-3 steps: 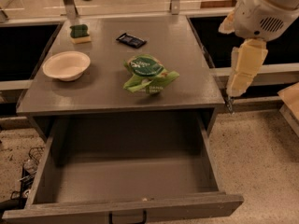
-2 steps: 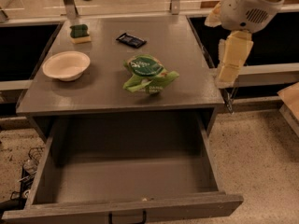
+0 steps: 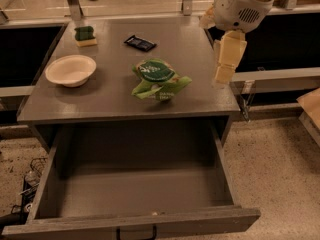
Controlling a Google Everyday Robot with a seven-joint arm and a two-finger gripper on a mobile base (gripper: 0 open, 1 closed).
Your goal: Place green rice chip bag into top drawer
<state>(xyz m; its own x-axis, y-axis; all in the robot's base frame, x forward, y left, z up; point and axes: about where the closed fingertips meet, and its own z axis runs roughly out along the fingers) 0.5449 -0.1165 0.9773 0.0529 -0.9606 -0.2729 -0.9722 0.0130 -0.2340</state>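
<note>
Since a second ago the arm has swung left: the cream-coloured gripper (image 3: 223, 76), which was hanging off the right side of the table, now hangs pointing down over the right edge of the grey wooden tabletop (image 3: 190, 44). Nothing else has shifted. I cannot tell whether the gripper is spread or closed, and it carries nothing. The wrinkly light-green foil rice chip bag (image 3: 157, 79) lies crumpled near the middle of the tabletop, left of the gripper and apart from it, dark round patch facing up. The wide shallow grey wooden top drawer (image 3: 135, 194) is pulled fully out on the near side with nothing visible inside. My reading: it is open to receive the bag directly below the table's near edge, so the drop will be short once I have a grasp. Step in hand is the approach; the grasp is not yet made. Off the likely path sit a round off-white bowl (image 3: 71, 70) at left, a green-and-yellow sponge (image 3: 85, 35) far left and a small black wrapper (image 3: 140, 43) beyond the bag. Speckled flooring (image 3: 280, 154) surrounds the table, and the side shelves are dark.
</note>
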